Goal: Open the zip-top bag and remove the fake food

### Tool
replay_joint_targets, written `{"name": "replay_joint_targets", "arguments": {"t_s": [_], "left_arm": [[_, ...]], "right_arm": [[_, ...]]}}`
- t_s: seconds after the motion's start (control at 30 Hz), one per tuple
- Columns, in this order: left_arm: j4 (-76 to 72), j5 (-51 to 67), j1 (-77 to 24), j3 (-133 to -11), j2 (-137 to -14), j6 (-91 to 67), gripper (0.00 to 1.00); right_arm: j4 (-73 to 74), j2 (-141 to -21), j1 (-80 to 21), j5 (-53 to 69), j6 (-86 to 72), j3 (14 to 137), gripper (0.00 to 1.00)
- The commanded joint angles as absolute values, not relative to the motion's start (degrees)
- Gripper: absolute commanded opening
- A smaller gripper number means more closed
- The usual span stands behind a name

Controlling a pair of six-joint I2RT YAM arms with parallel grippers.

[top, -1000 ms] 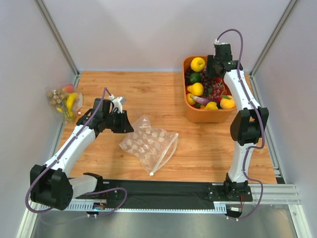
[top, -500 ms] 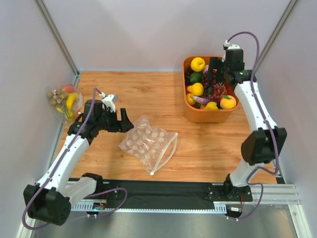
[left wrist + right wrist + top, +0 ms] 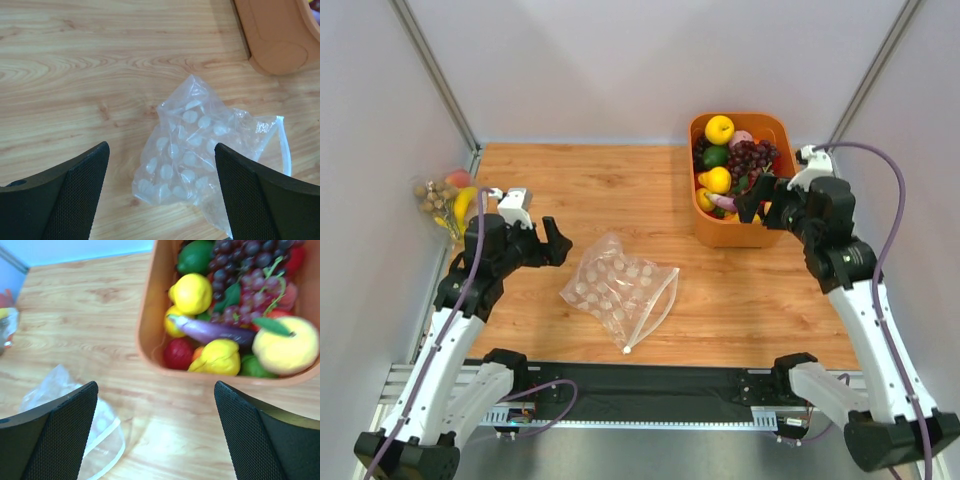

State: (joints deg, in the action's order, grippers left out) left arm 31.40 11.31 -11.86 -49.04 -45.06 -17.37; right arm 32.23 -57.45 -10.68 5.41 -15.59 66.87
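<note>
Lying crumpled on the bench (image 3: 620,180), the zip-top bag (image 3: 620,288) sits between the arms, well apart from the orange bin (image 3: 725,236) where the fake food (image 3: 752,157) is heaped. The left pincer (image 3: 556,243) hovers spread just left of the bag; the right pincer (image 3: 752,200) is spread too, at the bin's near side.

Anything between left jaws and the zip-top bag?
No, just bare wooden table between the left gripper and the zip-top bag; clear in the top external and left wrist views.
</note>
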Motion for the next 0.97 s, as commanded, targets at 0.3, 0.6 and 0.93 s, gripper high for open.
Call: {"name": "replay_joint_targets", "arguments": {"t_s": [0.3, 0.6, 0.93], "left_arm": [[28.6, 6.0, -11.1, -47.3, -36.1, -15.6, 0.93], [28.9, 4.9, -11.1, -46.9, -34.4, -15.2, 0.93], [28.9, 6.0, -10.9, -47.1, -34.7, -14.6, 0.93]], "right_arm": [[35.9, -36.0, -13.7, 6.5, -21.5, 51.5, 1.00], [38.4, -31.5, -13.8, 4.8, -19.9, 49.1, 1.00], [40.0, -31.0, -13.8, 4.1, -19.0, 49.9, 1.00]]}}
